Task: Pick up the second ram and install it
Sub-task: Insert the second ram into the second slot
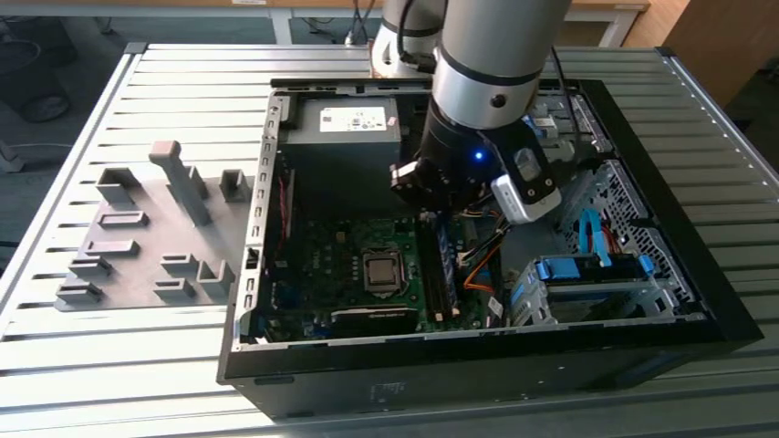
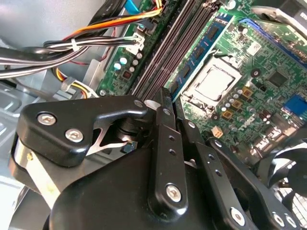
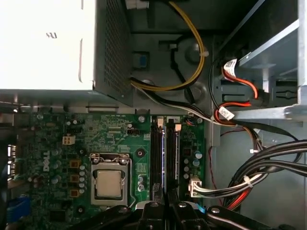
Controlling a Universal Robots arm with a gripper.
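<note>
One open computer case (image 1: 487,351) on a slatted table (image 1: 182,82) in the exterior view. Gripper (image 1: 444,205) lowered inside, above and beyond the processor socket (image 1: 381,270). Second ram (image 1: 446,265) standing on edge just beside that socket, on the exterior view's right. Grey upright blocks (image 1: 146,237) well apart from the socket, outside the case.

Second wrist view: gripper (image 2: 163,98) at one end of the second ram (image 2: 204,45), alongside the processor socket (image 2: 211,84). Spread or clamped: clamped.

First wrist view: second ram (image 3: 170,158) near the processor socket (image 3: 109,182), running under the gripper (image 3: 165,206).
</note>
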